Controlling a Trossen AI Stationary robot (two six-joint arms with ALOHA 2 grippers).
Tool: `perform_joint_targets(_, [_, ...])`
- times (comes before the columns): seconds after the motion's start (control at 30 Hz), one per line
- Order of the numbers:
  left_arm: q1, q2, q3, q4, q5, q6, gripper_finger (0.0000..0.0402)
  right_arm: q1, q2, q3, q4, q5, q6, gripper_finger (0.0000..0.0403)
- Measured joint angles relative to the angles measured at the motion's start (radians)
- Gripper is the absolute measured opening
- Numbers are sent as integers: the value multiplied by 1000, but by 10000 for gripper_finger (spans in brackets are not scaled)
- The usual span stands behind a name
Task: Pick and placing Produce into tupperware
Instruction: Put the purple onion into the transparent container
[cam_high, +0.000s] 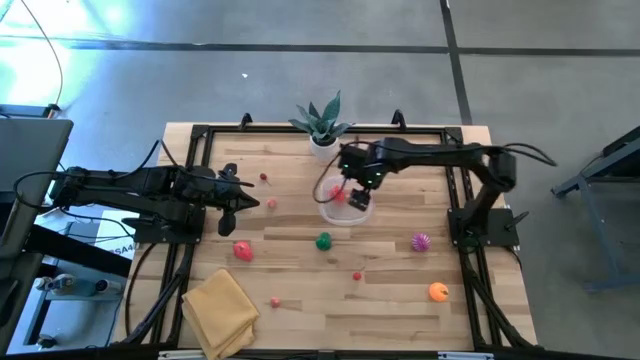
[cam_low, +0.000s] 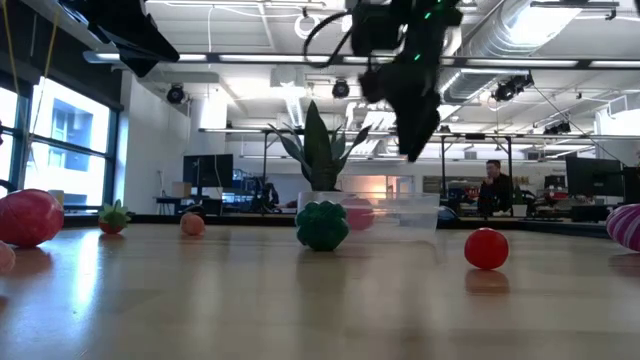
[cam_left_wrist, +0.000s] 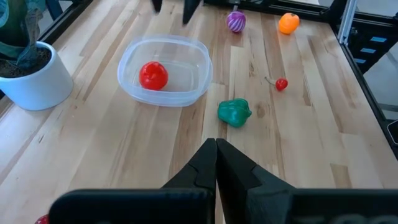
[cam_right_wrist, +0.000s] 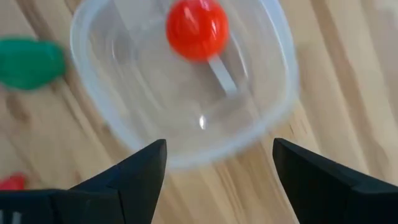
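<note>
The clear tupperware (cam_high: 345, 208) stands on the table in front of the plant, with a red round produce piece (cam_right_wrist: 196, 28) lying on its floor. My right gripper (cam_right_wrist: 217, 168) hangs open above it, pointing down, clear of its rim and with nothing between the fingers. My left gripper (cam_left_wrist: 216, 155) is shut and holds nothing, raised over the table's left part. Loose produce rests on the wood: a green piece (cam_high: 323, 241), a spiky purple one (cam_high: 420, 241), an orange one (cam_high: 438, 291), a pink-red one (cam_high: 242, 250) and a small red one (cam_high: 357, 276).
A potted plant (cam_high: 322, 130) in a white pot stands just behind the tupperware at the far edge. A folded yellow cloth (cam_high: 220, 310) lies at the near left corner. More small produce sits near my left gripper (cam_high: 270, 203). Black frame rails (cam_high: 462, 200) border the table.
</note>
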Motion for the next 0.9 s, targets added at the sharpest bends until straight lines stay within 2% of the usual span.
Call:
perform_joint_targets(0.23, [0, 0, 0, 0, 0, 0, 1, 112, -228, 0, -214, 118, 251, 284])
perform_joint_targets(0.33, [0, 0, 0, 0, 0, 0, 1, 170, -321, 0, -311, 173, 453, 284])
perform_joint_targets(0.5, [0, 0, 0, 0, 0, 0, 1, 281, -428, 0, -477, 183, 823, 284])
perform_joint_targets(0.57, [0, 0, 0, 0, 0, 0, 1, 329, -451, -5, -486, 193, 921, 284])
perform_joint_targets(0.7, [0, 0, 0, 0, 0, 0, 1, 422, -482, -61, -476, 174, 1071, 284])
perform_joint_targets(0.9, [0, 0, 0, 0, 0, 0, 1, 543, -503, -277, -449, 59, 1295, 284])
